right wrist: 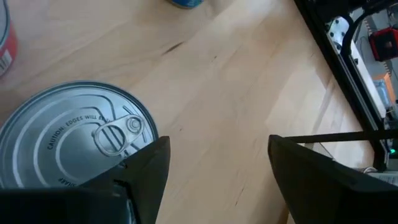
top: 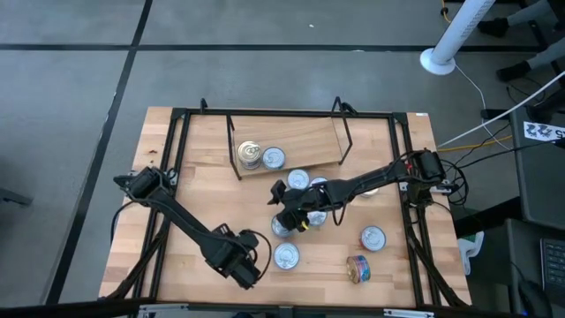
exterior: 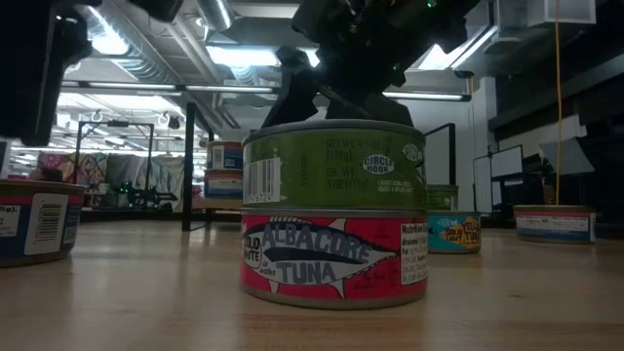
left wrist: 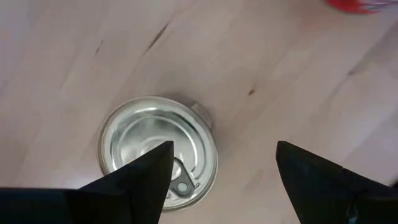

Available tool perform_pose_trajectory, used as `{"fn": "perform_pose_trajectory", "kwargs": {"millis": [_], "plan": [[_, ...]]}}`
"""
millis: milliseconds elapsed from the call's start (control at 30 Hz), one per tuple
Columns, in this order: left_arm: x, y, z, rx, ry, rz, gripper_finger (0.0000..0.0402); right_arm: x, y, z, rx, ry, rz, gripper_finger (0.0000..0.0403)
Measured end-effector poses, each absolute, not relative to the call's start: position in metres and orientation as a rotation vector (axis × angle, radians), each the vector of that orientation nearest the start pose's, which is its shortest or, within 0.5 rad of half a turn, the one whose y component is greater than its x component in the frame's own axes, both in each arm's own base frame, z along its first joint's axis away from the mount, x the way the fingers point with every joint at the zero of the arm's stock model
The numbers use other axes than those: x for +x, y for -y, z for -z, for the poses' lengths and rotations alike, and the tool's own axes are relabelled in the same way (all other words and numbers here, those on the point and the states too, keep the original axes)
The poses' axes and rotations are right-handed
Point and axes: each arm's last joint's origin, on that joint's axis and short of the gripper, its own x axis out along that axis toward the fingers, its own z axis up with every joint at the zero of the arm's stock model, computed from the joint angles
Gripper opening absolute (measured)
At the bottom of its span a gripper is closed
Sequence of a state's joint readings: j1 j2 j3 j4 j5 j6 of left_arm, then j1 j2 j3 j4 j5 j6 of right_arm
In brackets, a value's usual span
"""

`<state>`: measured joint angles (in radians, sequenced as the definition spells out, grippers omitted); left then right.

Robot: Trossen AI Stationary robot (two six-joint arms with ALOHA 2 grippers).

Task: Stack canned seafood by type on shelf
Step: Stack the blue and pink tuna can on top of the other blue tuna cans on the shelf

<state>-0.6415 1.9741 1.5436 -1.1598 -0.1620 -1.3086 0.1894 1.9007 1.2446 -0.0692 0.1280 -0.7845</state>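
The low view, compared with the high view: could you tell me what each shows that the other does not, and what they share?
Only the low view shows labels: a green can stacked on a red albacore tuna can.

Only the high view shows the layout: the whole shelf, the left gripper open beside a silver-lidded can, and a can on its side.

Both show the right gripper, open, over the middle cluster, and loose cans on the table.
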Motion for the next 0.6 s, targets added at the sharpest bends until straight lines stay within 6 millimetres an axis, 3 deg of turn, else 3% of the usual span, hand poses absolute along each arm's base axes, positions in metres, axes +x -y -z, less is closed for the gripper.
{"fn": "perform_pose_trajectory", "kwargs": {"millis": [600], "plan": [[0.3,0.219,-0.17,-0.357,-1.478,-0.706,0.0276,0.402,-0.074,-0.187,-0.838,-0.661,-0.339,0.0271]]}}
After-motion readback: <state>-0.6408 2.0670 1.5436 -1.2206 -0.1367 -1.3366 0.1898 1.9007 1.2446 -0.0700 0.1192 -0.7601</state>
